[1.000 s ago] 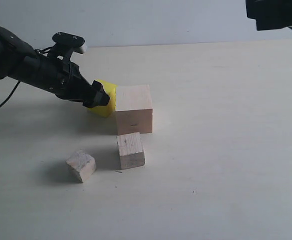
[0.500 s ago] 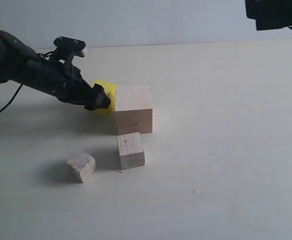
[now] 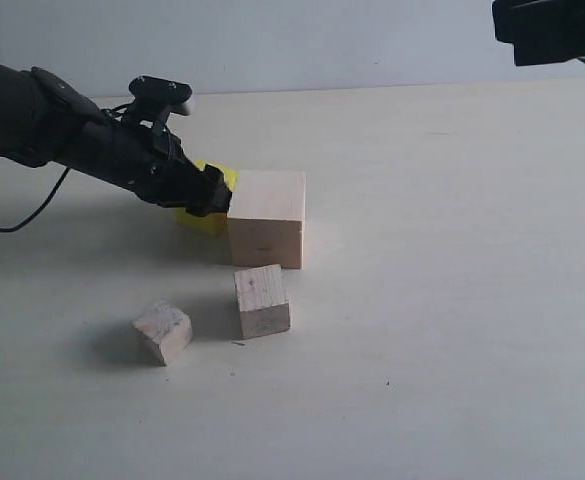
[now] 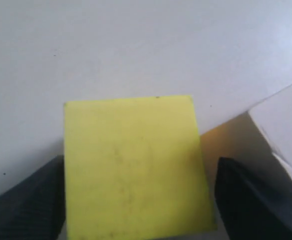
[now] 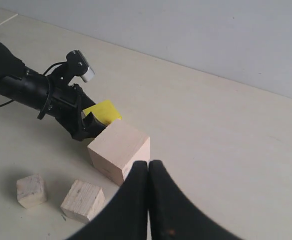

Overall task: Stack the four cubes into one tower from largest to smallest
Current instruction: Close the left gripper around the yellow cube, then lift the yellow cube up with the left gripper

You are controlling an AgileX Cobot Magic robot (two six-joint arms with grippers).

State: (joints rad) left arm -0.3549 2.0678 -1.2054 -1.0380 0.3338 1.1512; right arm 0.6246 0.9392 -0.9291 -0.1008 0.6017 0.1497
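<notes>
My left gripper (image 3: pixel 210 193) is spread around the yellow cube (image 4: pixel 133 165). Its dark fingers (image 4: pixel 31 200) stand one on each side of the cube. One finger lies against a side face, and the other shows a thin sliver of gap, so the cube is straddled rather than pinched. Compared with a second ago, the left gripper has pushed further forward over the yellow cube. Much less yellow shows past the fingers in the exterior view, and the arm reaches in lower and longer from the left. The yellow cube sits flat on the table (image 3: pixel 452 300), where it was before.

Just beside it, on its right in the exterior view, stands the big cube (image 3: pixel 265 220) of pale wood. I cannot tell whether the two touch. In front of the big cube, slightly apart from it, lies the small cube (image 3: pixel 262 300) of plain wood. The grey cube (image 3: pixel 161 332) lies near that one, to its left, turned at an angle. The big cube has turned slightly; the other two have not moved.

My right gripper (image 5: pixel 148 200) has its fingers pressed together and holds nothing. It hangs high above the table, well apart from the cubes, unchanged.
</notes>
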